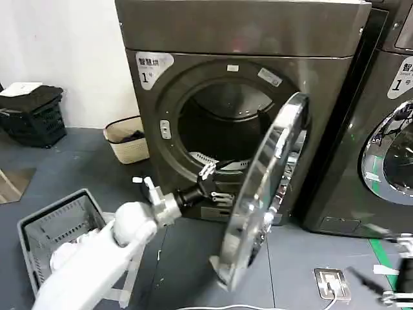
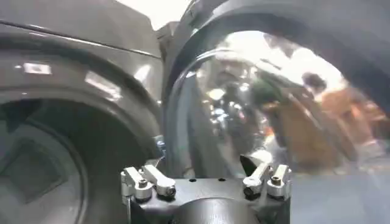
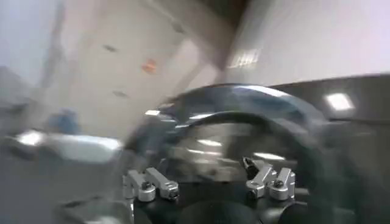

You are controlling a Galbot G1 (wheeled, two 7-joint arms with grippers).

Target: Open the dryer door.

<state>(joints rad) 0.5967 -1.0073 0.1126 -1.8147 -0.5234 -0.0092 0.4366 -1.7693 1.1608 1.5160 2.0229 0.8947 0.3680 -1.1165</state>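
One dryer door [image 1: 264,194], chrome-ringed, stands swung wide from the bronze-grey dryer [image 1: 245,97], edge-on and hinged at the drum opening's right side. The left gripper [image 1: 210,184] reaches between opening and door, fingers spread, gripping nothing. Low at the right, the right gripper [image 1: 397,271] hangs near the second machine [image 1: 387,129]; I cannot tell its fingers' state.

The head camera looks forward and down at the round chrome-ringed dryer door [image 1: 261,200] from some way off; the left wrist camera sits very near it [image 2: 256,103] — both share this door.
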